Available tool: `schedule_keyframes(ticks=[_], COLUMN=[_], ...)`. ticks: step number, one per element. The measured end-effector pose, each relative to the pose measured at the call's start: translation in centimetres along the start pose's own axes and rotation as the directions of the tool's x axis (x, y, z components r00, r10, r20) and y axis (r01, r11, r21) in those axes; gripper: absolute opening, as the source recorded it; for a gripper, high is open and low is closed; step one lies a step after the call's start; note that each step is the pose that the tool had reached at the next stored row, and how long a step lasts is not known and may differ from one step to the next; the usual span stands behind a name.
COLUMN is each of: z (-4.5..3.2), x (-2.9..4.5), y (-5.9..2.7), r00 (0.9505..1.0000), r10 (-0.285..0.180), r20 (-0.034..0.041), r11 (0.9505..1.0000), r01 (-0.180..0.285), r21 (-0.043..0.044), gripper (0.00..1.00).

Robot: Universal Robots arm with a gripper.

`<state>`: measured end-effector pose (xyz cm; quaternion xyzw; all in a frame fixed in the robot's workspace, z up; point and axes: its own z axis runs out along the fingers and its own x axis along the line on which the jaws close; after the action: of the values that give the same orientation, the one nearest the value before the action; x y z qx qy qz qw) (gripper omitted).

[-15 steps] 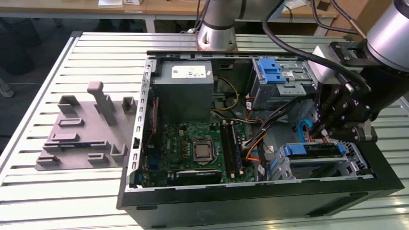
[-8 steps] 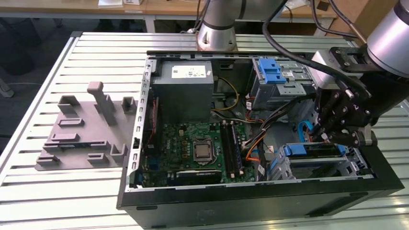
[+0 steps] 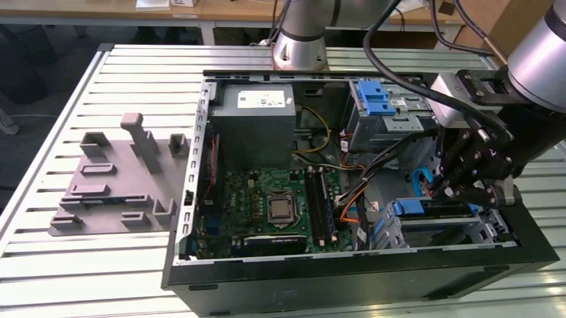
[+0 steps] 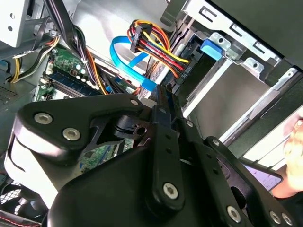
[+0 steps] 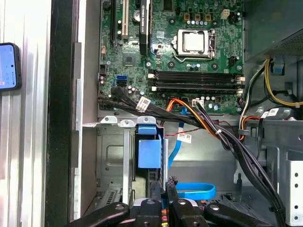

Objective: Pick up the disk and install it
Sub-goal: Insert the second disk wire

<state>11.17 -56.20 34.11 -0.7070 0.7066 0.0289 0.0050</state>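
A: The computer case (image 3: pixel 354 278) lies open on the table (image 3: pixel 53 265) — where is the disk?

B: The disk (image 5: pixel 148 153) sits edge-up in the drive cage (image 3: pixel 447 222) at the exterior view's right; the pincer (image 5: pixel 163 194), closed narrow, presses its rear.

A: Risk?

B: Snagging the loose cables (image 4: pixel 156 49) — or jamming crooked.

Slatted metal table (image 3: pixel 106 79) (pale grey), wooden desk (image 3: pixel 230 10) behind

The robot arm (image 3: pixel 548 59) is a thick silver-grey metal tube with black cables running along it. Below it sits the black metal gripper (image 3: pixel 473 175), built from flat linked bars. In the second wrist view, the bars (image 4: pixel 161 151) carry round silver screws at the joints.
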Motion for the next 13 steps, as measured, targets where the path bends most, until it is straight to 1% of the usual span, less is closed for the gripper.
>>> schedule_keyframes(ticks=[6, 13], z=[0.22, 0.29], x=[0.24, 0.41], y=[-0.01, -0.08], r00=[1.0000, 1.0000], r10=[0.000, 0.000], r20=[0.0000, 0.0000], r11=[1.0000, 1.0000], r01=[0.000, 0.000], r21=[0.0000, 0.0000], gripper=[0.16, 0.16])
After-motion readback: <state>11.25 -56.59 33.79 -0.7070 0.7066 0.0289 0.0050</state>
